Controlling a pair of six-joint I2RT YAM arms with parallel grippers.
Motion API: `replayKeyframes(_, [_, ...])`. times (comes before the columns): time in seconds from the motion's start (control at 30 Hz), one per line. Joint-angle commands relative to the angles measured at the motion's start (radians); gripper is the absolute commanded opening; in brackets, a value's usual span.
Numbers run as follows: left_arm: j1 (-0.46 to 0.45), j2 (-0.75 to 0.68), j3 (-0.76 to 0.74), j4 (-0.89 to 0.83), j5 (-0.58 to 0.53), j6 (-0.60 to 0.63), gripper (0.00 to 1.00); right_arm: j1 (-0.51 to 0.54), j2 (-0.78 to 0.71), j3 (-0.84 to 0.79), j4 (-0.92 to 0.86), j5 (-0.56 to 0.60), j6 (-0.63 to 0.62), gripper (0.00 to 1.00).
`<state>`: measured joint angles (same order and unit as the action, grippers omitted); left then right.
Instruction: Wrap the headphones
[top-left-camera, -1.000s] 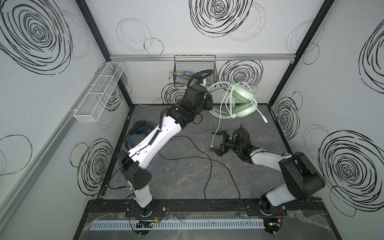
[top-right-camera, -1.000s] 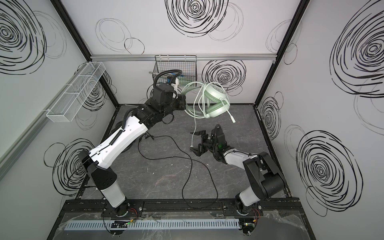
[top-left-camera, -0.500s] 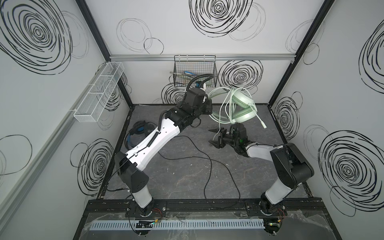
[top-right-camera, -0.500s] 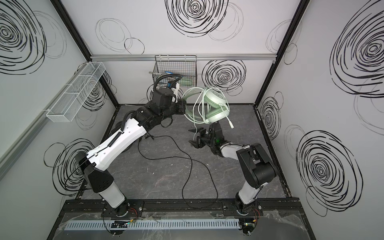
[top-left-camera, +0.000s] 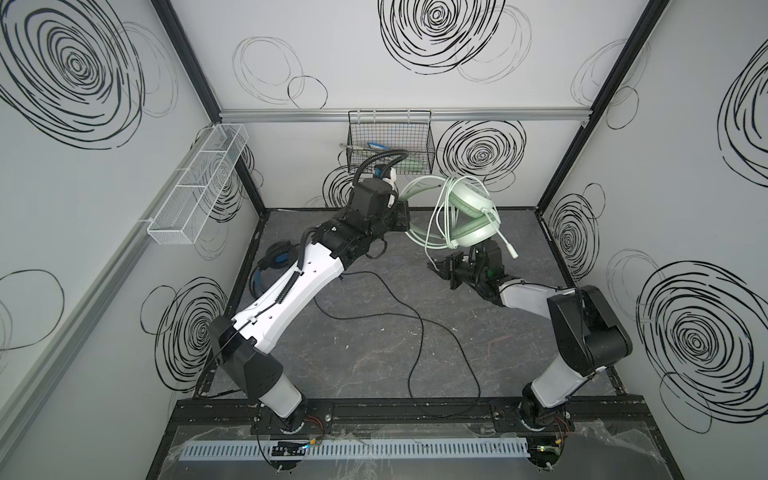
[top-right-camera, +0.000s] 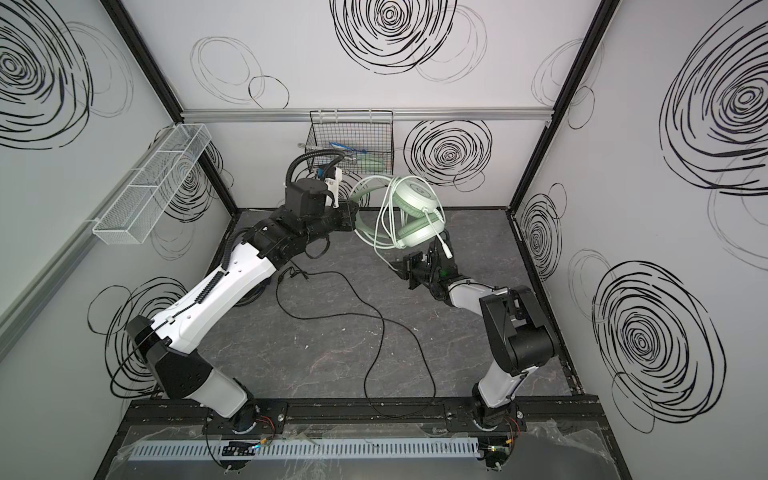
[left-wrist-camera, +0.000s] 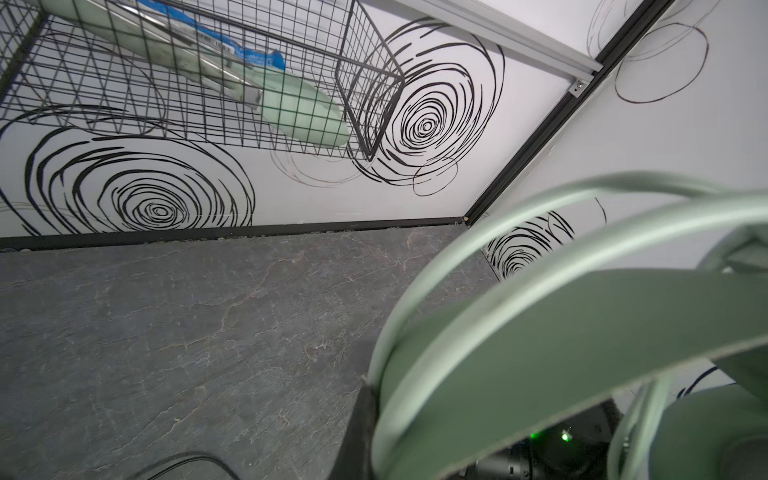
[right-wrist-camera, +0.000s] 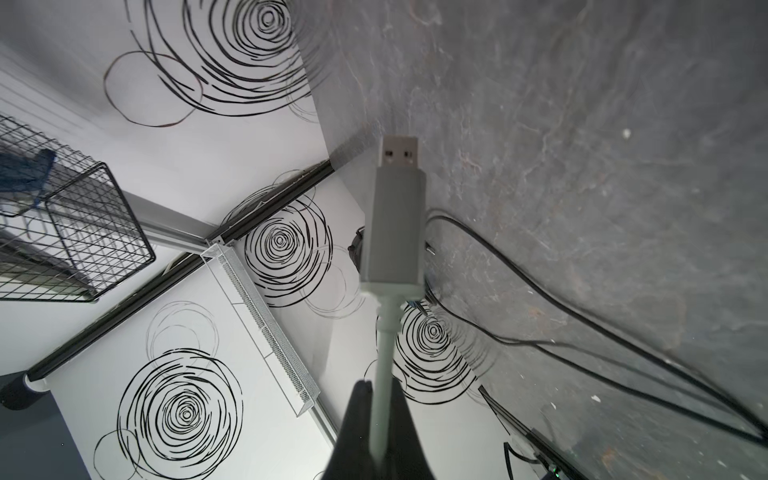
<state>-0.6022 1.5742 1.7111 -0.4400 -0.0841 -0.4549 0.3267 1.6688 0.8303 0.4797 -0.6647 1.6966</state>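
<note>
The pale mint-green headphones (top-left-camera: 469, 208) (top-right-camera: 415, 208) hang in the air near the back wall, with their white cord looped around the ear cups. My left gripper (top-left-camera: 402, 216) (top-right-camera: 351, 214) is shut on their headband (left-wrist-camera: 561, 332). Just below them my right gripper (top-left-camera: 436, 266) (top-right-camera: 395, 268) (right-wrist-camera: 380, 386) is shut on the white cord (right-wrist-camera: 384, 353) right behind its USB plug (right-wrist-camera: 395, 228). The black headphones with blue padding (top-left-camera: 274, 262) lie on the floor at the left, partly hidden by my left arm. Their black cord (top-left-camera: 415, 328) trails across the floor.
A black wire basket (top-left-camera: 390, 145) with a few items hangs on the back wall, close above my left wrist. A white mesh shelf (top-left-camera: 199, 183) is fixed to the left wall. A slotted cable duct (top-left-camera: 353, 451) runs along the front edge.
My right gripper went from open to shut on the white cord by the plug and moved back under the green headset. The left arm shifted the headset slightly.
</note>
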Motion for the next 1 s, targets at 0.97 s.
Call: replayKeyframes(0.97, [0.189,-0.214,-0.285,0.207,0.388,0.099,0.0,-0.132,0.055,0.409,-0.43,0.077,-0.56,0.0])
